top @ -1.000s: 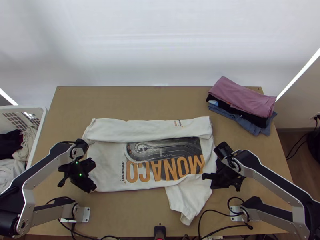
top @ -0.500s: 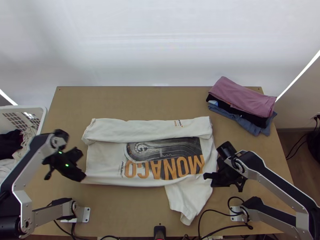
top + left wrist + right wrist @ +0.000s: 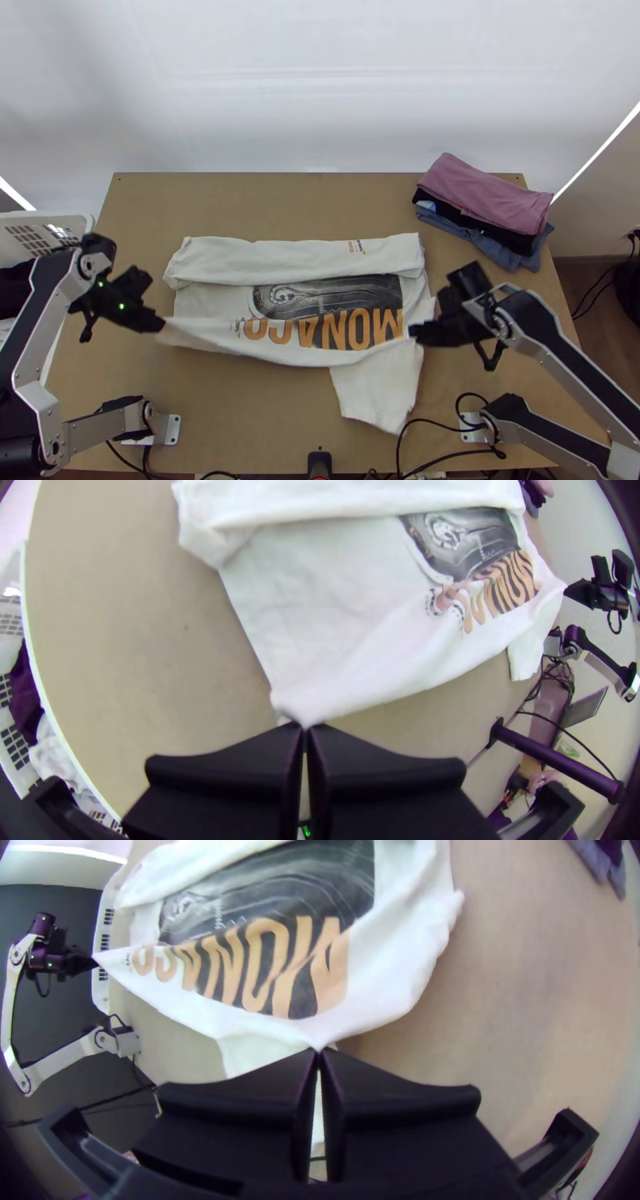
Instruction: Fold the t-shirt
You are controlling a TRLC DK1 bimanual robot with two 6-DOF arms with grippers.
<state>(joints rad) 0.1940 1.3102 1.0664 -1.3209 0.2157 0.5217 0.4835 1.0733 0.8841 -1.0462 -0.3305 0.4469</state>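
Between left end effector (image 3: 159, 326) and right one (image 3: 414, 331), t-shirt (image 3: 214, 302) stretches, apparently pinched by both.

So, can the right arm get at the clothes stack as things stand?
Probably not without letting go first: the right gripper is shut on the t-shirt's near edge. Once free, nothing seems to block its way to the stack.

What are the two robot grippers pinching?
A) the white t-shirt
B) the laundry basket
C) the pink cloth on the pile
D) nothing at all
A: the left gripper and the right gripper each have their fingers closed on the near side of the white t-shirt, one toward each end.
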